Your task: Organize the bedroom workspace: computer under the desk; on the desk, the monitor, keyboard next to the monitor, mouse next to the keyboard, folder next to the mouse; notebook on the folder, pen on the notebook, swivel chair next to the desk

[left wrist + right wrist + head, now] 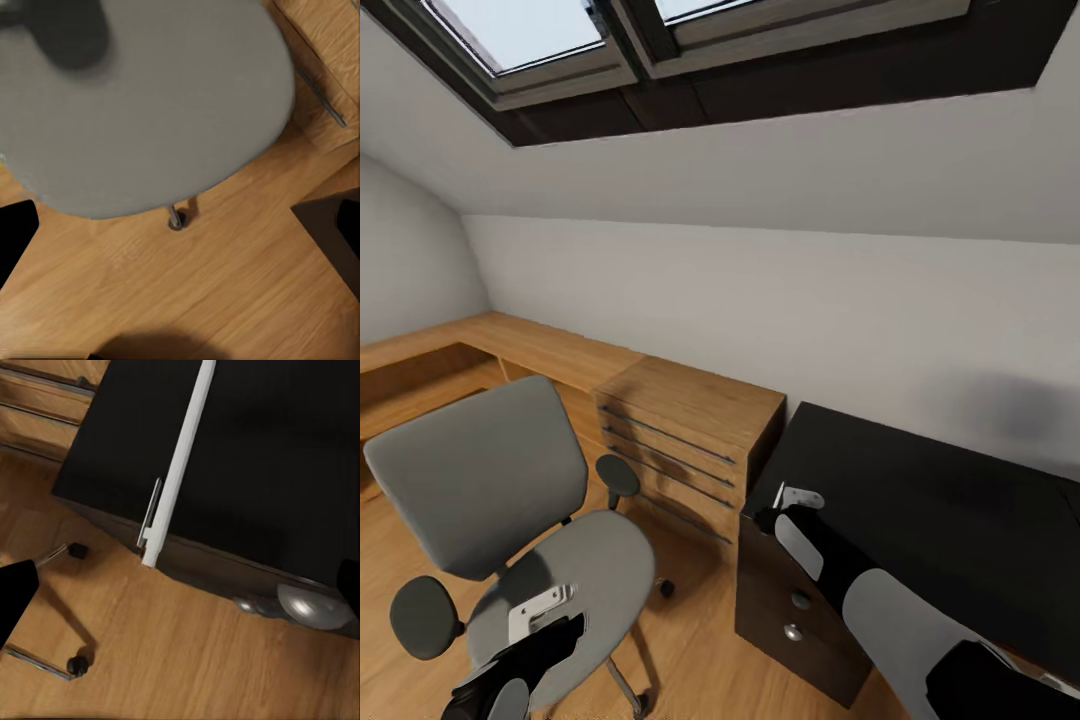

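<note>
Head view: chair (510, 500) at 8 o'clock, grey seat and tall back, black armrests, on the wood floor (700, 620). Seat bare. Light-wood chest (680, 440) just past the chair at centre, its side against the desk (940, 500), which fills 4 o'clock: glossy black top, dark drawer unit with round silver knobs (793, 632) below.

Left gripper (540, 608) hovers over the front of the chair seat at 7 o'clock; in the left wrist view the dark fingertips (15, 236) sit wide apart at the frame edges, released, nothing between them. Below them: seat (150, 105), one caster (175, 220), floor.

Right gripper (795, 497) sits above the desk's near-left corner. It is open around the pen (176, 465), thin, white, clipped; in the right wrist view the pen runs out along the gripper axis over the black top and past the desk edge. The fingers are wide apart, not touching the pen. Chair legs and casters (75, 664) show on the floor beside the drawer unit.
</note>
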Motion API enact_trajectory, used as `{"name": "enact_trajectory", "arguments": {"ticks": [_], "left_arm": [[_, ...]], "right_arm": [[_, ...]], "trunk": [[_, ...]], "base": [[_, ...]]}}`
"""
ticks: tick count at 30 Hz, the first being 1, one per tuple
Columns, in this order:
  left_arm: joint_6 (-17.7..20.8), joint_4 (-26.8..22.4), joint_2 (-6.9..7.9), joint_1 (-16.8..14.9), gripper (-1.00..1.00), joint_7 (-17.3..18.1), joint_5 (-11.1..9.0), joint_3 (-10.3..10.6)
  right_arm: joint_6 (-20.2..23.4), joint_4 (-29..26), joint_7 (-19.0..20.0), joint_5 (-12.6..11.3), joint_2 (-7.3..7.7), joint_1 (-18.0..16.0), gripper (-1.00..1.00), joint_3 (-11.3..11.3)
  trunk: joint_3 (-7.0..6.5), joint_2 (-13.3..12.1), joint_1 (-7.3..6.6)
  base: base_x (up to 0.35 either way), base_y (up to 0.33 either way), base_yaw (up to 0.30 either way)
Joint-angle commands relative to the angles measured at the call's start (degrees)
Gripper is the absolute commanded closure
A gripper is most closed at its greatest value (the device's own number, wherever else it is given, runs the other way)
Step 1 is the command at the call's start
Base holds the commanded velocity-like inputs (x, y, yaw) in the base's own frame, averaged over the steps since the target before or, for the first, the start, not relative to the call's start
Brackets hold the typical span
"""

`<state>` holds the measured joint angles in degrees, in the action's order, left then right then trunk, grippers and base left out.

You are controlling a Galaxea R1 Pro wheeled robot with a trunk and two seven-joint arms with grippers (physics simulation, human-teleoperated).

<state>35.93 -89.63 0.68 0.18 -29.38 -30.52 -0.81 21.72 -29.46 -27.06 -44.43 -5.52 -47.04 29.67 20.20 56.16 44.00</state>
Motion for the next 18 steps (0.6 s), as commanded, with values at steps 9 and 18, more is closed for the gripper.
{"name": "enact_trajectory", "arguments": {"ticks": [9, 18], "left_arm": [[0.2, -0.1, -0.05, 0.0, -1.00, -0.5, -0.6, 0.2], [0.2, -0.1, -0.07, 0.0, -1.00, -0.5, -0.7, 0.3]], "right_arm": [[0.1, 0.2, -0.8, 1.9, 0.07, -0.1, -1.00, 0.4], [0.1, 0.2, -1.6, 4.0, 0.07, -0.1, -1.00, 0.4]], "trunk": [[0.21, 0.0, 0.01], [0.22, 0.0, 0.01]], "base": [[0.000, 0.000, 0.110], [0.000, 0.000, 0.007]]}}
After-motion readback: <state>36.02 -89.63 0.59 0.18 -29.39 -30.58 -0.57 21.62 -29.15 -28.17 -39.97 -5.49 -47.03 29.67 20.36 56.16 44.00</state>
